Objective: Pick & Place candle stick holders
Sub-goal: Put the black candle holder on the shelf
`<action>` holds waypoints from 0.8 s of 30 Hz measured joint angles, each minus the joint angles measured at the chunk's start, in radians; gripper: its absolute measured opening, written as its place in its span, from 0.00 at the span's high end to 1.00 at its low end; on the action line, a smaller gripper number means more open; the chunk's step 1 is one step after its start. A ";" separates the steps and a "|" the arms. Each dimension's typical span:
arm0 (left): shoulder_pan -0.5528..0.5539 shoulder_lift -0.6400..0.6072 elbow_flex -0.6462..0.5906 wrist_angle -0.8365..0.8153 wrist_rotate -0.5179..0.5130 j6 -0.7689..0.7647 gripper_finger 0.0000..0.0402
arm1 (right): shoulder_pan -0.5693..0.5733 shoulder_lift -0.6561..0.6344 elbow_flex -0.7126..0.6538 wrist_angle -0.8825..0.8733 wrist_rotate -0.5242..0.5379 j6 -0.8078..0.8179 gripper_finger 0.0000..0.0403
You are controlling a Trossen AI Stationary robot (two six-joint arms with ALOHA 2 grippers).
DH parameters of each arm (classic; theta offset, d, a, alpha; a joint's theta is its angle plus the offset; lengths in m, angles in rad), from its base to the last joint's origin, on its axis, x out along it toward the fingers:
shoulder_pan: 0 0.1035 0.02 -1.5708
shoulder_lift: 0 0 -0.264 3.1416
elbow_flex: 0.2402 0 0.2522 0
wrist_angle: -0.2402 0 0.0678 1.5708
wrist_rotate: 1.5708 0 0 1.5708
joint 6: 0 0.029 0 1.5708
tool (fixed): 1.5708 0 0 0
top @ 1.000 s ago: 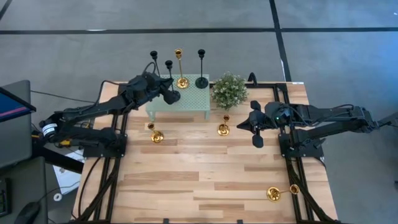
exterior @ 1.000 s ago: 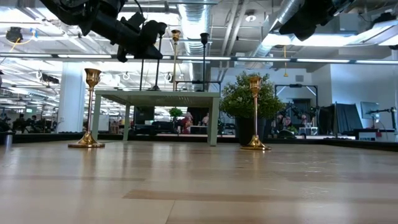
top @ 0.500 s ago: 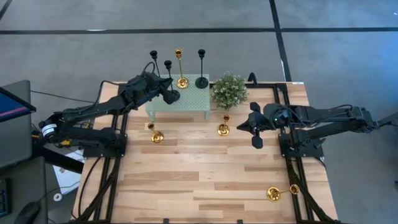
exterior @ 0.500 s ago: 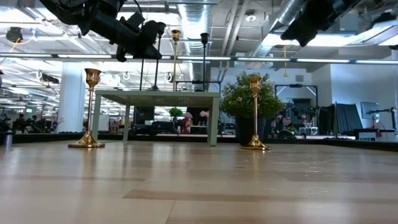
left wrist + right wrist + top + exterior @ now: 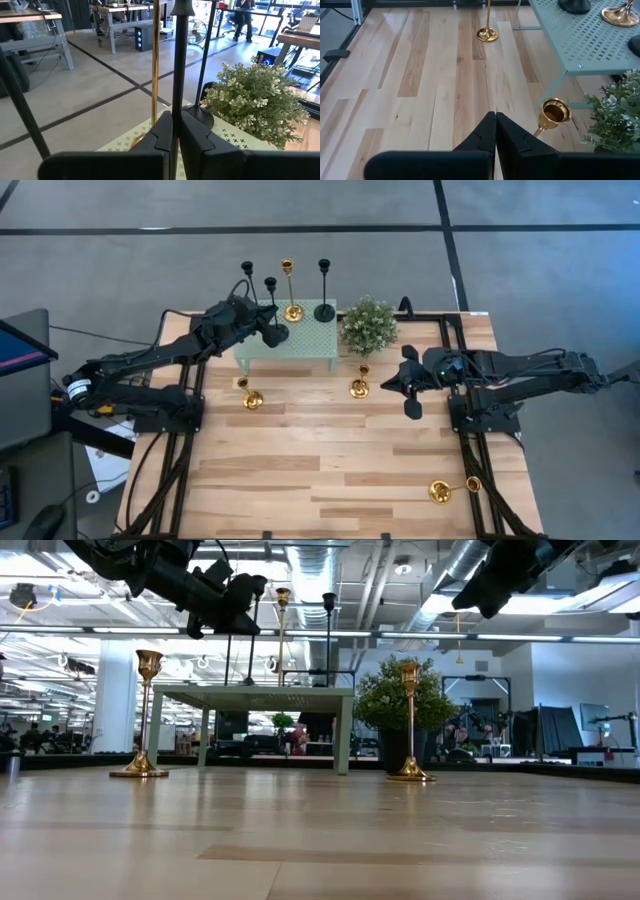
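Note:
Three black holders and one gold holder [image 5: 292, 310] stand on their bases on the mint mesh-top table [image 5: 310, 345]. My left gripper [image 5: 272, 330] is shut on the stem of one black holder [image 5: 271, 288]. Another black holder [image 5: 324, 308] stands farther right, and the third [image 5: 247, 272] is half hidden by my arm. Two gold holders [image 5: 250, 397] [image 5: 358, 386] stand on the wood. One gold holder [image 5: 441, 491] lies on its side at the near right. My right gripper [image 5: 495, 121] is shut and empty above the wood, beside the standing gold holder [image 5: 553, 112]. My left gripper pinches the black holder's thin stem [image 5: 177, 95] between its two fingers [image 5: 162, 132], near its middle. The fingers come level from the table's left and lie across the stem. The holder stands upright. The fingers hide its base in the wrist view.
A bushy green potted plant [image 5: 369, 326] stands right of the mint table, close to the black holders [image 5: 257, 100]. Dark frame rails run along both sides of the wood top [image 5: 300, 470]. The wood's middle and near part hold only the lying gold holder.
My right gripper has come down a little above the wood, still shut. My left gripper and the black holder have kept still.

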 joint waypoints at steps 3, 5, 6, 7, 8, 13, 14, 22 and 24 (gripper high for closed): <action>0.000 0.000 0.000 0.000 0.000 0.000 0.97 | 0.000 0.000 0.000 0.000 0.000 0.000 1.00; 0.000 0.000 0.000 0.001 0.000 0.000 0.97 | 0.000 0.000 0.000 0.000 0.000 0.008 1.00; 0.000 0.000 0.000 0.000 0.000 0.000 0.97 | 0.000 0.000 0.000 0.000 0.000 0.010 1.00; 0.000 0.000 0.000 0.000 0.000 0.000 0.97 | 0.000 0.000 0.000 0.000 0.000 0.011 1.00; 0.000 0.000 0.000 -0.001 0.000 0.000 0.97 | 0.000 0.000 0.000 0.000 0.000 0.011 1.00; 0.000 0.002 0.000 -0.005 0.000 0.000 0.91 | 0.000 0.000 0.000 0.000 0.000 0.011 1.00; 0.000 0.002 0.000 -0.008 0.000 0.000 0.90 | 0.000 0.000 0.000 0.000 0.000 0.011 1.00; 0.000 0.002 0.000 -0.010 -0.031 -0.003 0.81 | 0.000 0.000 0.001 -0.005 -0.001 0.019 1.00; 0.000 0.002 0.000 -0.010 -0.037 -0.004 0.79 | 0.000 0.000 0.001 -0.005 -0.002 0.019 1.00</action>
